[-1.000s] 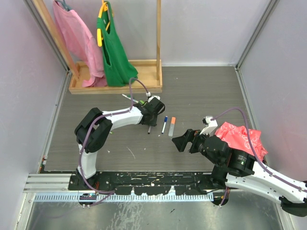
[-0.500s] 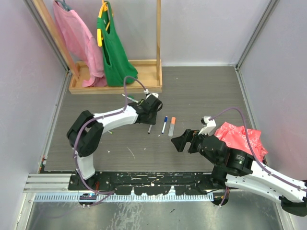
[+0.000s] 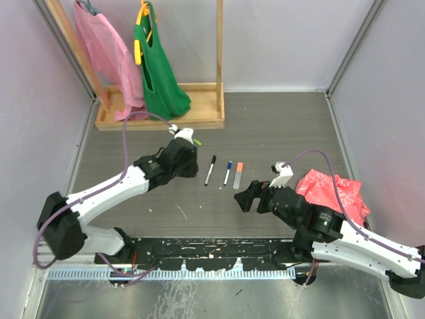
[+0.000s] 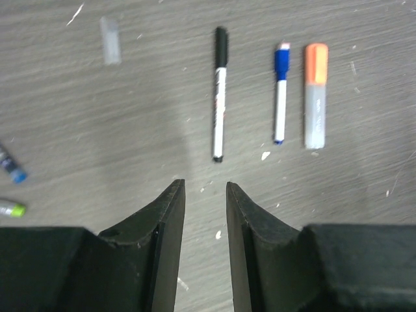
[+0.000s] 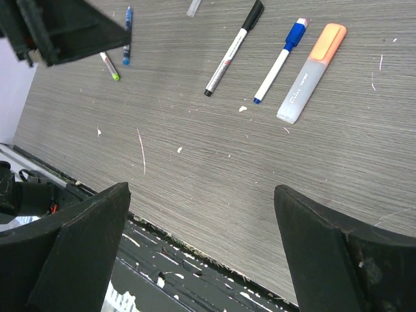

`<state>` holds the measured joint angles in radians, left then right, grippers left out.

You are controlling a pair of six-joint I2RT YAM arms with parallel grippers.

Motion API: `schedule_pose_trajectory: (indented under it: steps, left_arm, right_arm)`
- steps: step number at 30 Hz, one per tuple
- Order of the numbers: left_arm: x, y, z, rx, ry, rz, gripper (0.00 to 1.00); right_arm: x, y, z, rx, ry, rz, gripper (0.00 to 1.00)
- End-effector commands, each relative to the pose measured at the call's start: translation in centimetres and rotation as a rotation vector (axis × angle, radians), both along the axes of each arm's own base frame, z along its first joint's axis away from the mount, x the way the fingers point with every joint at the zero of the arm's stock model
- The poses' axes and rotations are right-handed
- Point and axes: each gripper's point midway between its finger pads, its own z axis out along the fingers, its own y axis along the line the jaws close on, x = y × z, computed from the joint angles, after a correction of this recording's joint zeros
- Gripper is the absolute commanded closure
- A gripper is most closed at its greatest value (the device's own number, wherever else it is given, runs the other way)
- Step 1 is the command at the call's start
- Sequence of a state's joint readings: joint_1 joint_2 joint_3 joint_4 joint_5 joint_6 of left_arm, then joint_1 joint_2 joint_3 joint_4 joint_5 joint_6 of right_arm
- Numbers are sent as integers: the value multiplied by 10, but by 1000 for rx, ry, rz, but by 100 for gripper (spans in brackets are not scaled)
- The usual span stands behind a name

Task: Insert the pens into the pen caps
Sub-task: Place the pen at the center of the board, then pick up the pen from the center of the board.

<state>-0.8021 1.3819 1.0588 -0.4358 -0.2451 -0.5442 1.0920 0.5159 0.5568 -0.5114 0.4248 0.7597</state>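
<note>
Grey table (image 3: 285, 133), pale walls (image 3: 285, 40) all around. Three pens (image 3: 210, 169) lie mid-frame; a pink shirt (image 3: 106, 53) and green sleeveless top hang upper left. The left pincer (image 4: 205, 188) is slightly open, the right pincer (image 5: 201, 190) wide.

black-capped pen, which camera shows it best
The left wrist view: the black-capped pen lies whole and large near the middle, and the print on its barrel is visible. The right wrist view shows it smaller, slanted at the top edge. The top view shows only a thin small line.
</note>
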Motion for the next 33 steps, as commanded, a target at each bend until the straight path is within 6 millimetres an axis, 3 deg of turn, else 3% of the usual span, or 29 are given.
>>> schedule_pose_trajectory:
  steps: [1, 7, 12, 16, 24, 33]
  left_arm:
    - [-13, 35, 20, -44, -78, 98, 67]
    - [-29, 88, 21, 3, -121, 245, 67]
    - [-28, 118, 3, 66, -79, 319, 66]
    - [-14, 137, -8, 42, -44, 383, 66]
    - [22, 154, -26, 77, -12, 424, 66]
    - [60, 169, -56, 88, 76, 487, 65]
  right_arm:
    - [4, 6, 11, 34, -36, 4, 3]
    - [4, 12, 3, 26, -21, 18, 3]
    - [4, 18, -7, -1, -8, 38, 3]
    - [5, 23, -18, -70, 2, 67, 3]
    - [7, 26, -35, -170, 9, 102, 3]
    - [8, 29, -37, -197, -5, 125, 1]
